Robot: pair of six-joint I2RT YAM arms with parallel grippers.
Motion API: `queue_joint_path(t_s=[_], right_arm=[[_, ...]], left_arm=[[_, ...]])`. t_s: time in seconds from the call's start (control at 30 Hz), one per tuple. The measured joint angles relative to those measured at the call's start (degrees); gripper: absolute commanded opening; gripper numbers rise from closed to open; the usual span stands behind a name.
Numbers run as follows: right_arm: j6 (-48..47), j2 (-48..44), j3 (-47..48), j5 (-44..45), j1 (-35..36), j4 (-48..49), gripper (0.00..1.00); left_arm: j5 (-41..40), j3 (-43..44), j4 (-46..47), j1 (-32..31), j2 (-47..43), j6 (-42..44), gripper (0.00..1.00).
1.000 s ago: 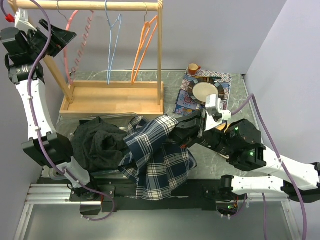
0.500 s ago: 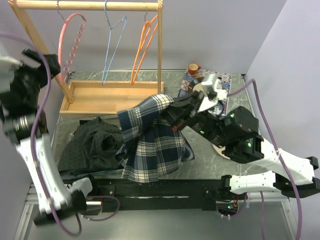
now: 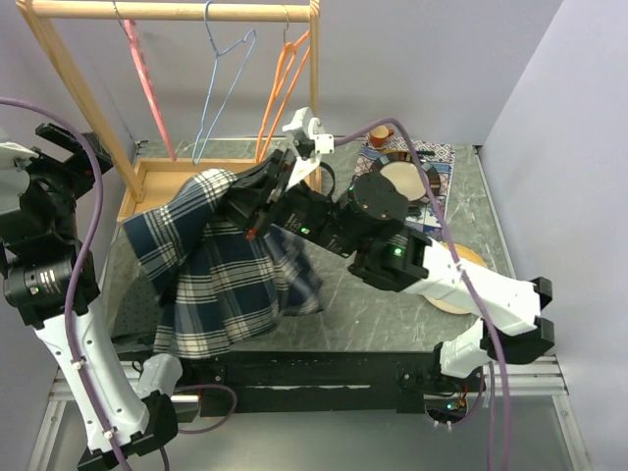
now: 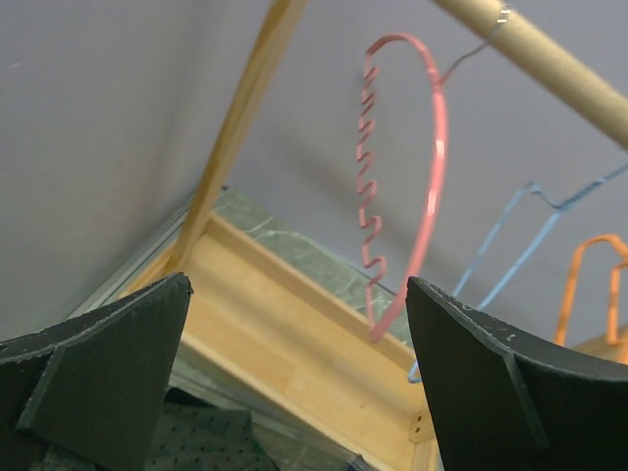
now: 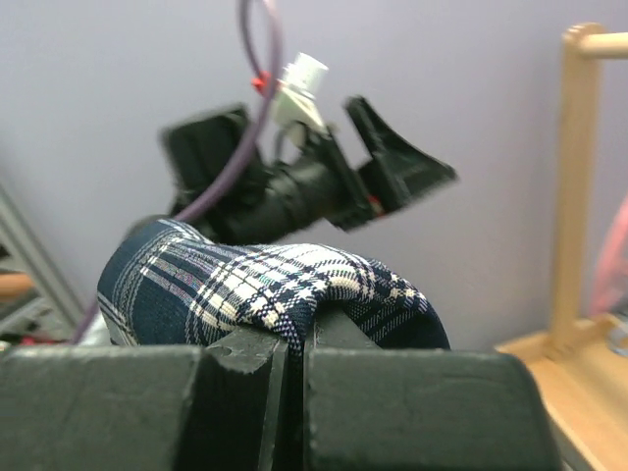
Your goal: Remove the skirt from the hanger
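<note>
At centre-left of the top view, I see the navy-and-white plaid fabric skirt (image 3: pixel 211 260) hanging from the right gripper (image 3: pixel 243 201). It fans downward toward the lower left of the frame, over the grey marbled table (image 3: pixel 392 314). In the right wrist view, the jaws of the right gripper (image 5: pixel 294 363) are pressed together on a fold of the skirt (image 5: pixel 265 285), which bulges above the fingers.

At the left edge of the top view, the left gripper (image 3: pixel 71 152) is raised, well apart from the skirt. In the left wrist view, the jaws of the left gripper (image 4: pixel 299 324) stand wide apart with nothing between them.

Along the upper edge of the top view, the light wooden garment rack (image 3: pixel 177 12) carries three hangers:
- pink notched plastic hanger (image 3: pixel 149 88)
- pale blue wire hanger (image 3: pixel 222 98)
- orange wire hanger (image 3: pixel 283 98)

The left wrist view faces the pink hanger (image 4: pixel 437 147), which hangs from the rail at upper right of the frame.
</note>
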Motion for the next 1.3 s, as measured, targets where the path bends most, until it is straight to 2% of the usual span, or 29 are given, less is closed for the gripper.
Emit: queue_joint_path(t_s=[0.17,0.33,0.43,0.53,0.73,0.93,1.03,1.07,1.13,1.17,1.23,1.27,1.3], right_arm=[[4.9,1.6,-2.7,-2.5,-0.2,9.3,0.0],[10.9,1.6,-14.2,-4.3,-2.6,20.7,0.0],[13.5,2.7,-24.2,-3.9,-5.5,24.6,0.0],[15.9,8.2,-30.8,-3.6,-8.4,27.4,0.0],[17.9,24.3,-29.6,-0.4,-10.8,23.2,0.0],[18.3,31.9,-24.2,2.2,-10.3,18.2,0.0],[17.9,33.2,-20.3,3.7,-9.9,15.0,0.16],[17.9,33.4,-19.2,4.1,-9.7,13.5,0.29],[17.6,33.4,-17.7,4.7,-9.5,11.2,0.4],[17.3,33.4,-17.2,4.8,-9.4,10.1,0.49],[17.0,32.9,-16.6,4.5,-9.4,7.7,0.59],[16.9,32.4,-16.4,4.1,-9.6,6.1,0.68],[16.8,31.8,-16.2,3.8,-9.7,4.6,0.73]], left_arm=[[-4.7,5.5,-4.7,0.0,2.8,-0.5,0.97],[-10.3,10.9,-5.7,0.0,4.5,-0.6,0.97],[-11.2,10.5,-5.0,0.0,3.7,-0.6,0.97],[-10.8,5.7,-2.3,0.0,1.3,-0.7,0.97],[-8.3,1.0,-1.8,0.0,1.6,-2.1,0.97],[-8.7,-8.7,-1.7,0.0,0.3,-6.4,0.97],[-11.2,-13.2,-2.4,-0.5,-1.0,-10.4,0.97],[-11.7,-14.4,-2.9,-0.5,-1.5,-12.2,0.97],[-12.2,-16.4,-3.7,-0.7,-2.4,-15.4,0.97],[-12.3,-17.1,-4.2,-0.7,-2.7,-16.8,0.97],[-12.5,-18.8,-4.8,-0.7,-3.2,-19.0,0.97],[-12.7,-19.5,-5.1,-0.7,-3.5,-20.0,0.97],[-12.7,-20.4,-5.5,-0.7,-3.8,-20.7,0.97]])
